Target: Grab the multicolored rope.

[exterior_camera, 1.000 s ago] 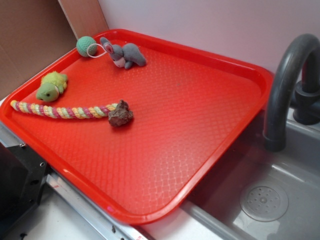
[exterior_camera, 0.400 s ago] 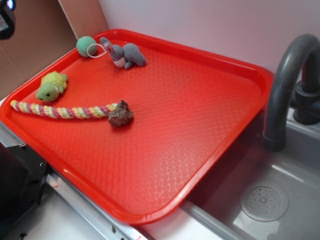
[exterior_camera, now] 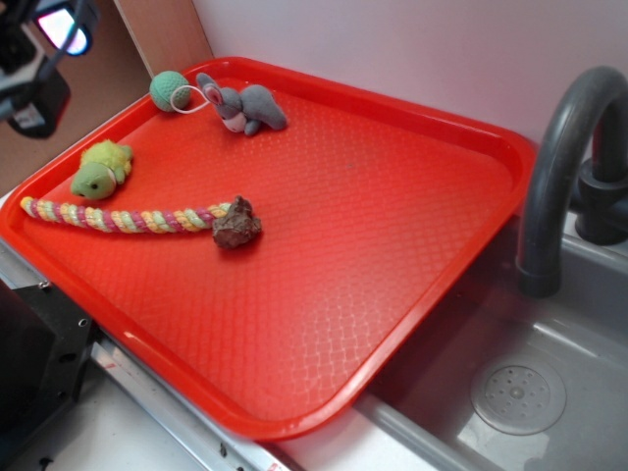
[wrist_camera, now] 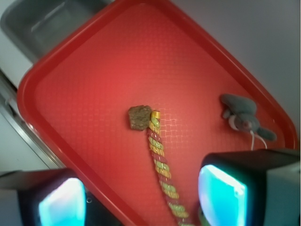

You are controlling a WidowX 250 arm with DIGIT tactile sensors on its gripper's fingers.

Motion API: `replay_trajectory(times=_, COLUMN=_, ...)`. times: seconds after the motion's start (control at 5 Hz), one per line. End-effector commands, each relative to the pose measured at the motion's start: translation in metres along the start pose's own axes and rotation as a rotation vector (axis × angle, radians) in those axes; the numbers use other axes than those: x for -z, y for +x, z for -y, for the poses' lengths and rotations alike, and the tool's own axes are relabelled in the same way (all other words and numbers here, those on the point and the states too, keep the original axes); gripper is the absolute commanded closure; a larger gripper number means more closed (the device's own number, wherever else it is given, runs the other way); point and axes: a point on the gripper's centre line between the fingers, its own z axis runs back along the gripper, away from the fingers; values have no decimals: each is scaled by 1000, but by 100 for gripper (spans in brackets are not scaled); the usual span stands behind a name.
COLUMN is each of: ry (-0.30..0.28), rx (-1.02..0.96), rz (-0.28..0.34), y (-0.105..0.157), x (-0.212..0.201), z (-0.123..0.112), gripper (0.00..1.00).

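Rope: twisted yellow, pink and green cotton rope [exterior_camera: 123, 217] lies left on the red plastic tray [exterior_camera: 412, 196].
Gripper: black gripper [wrist_camera: 141, 197] hangs above, fingers spread wide, holding nothing.

No readable text, labels, brand marks or nos. are seen in either view. Nothing legible is found on the red tray [exterior_camera: 471, 211], the toys or the faucet [exterior_camera: 569, 147]; only a plain embossed texture is shown on the tray.

Between the spread fingers [wrist_camera: 221, 195], the multicolored rope [wrist_camera: 160, 162] runs up the red tray [wrist_camera: 94, 56] — its end touching a brown lump [wrist_camera: 139, 117].
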Motion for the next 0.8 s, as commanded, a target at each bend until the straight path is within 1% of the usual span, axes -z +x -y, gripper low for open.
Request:
replay_trajectory(times=0.0, ry=15, rx=30, rz=-59, y=-15, x=36, z=-17, gripper=0)
replay_trajectory(times=0.2, ry=-4, rx=26, rz=-108, y=-20, x=59, z=-23, gripper=0)
replay_trajectory(times=0.4, ry=-39, rx=9, rz=-147, y=-26, x=79, z=-23, gripper=0)
replay_trajectory(times=0.6, ry=-92, rx=-3, rz=-196, y=-34, x=106, z=-22, gripper=0)
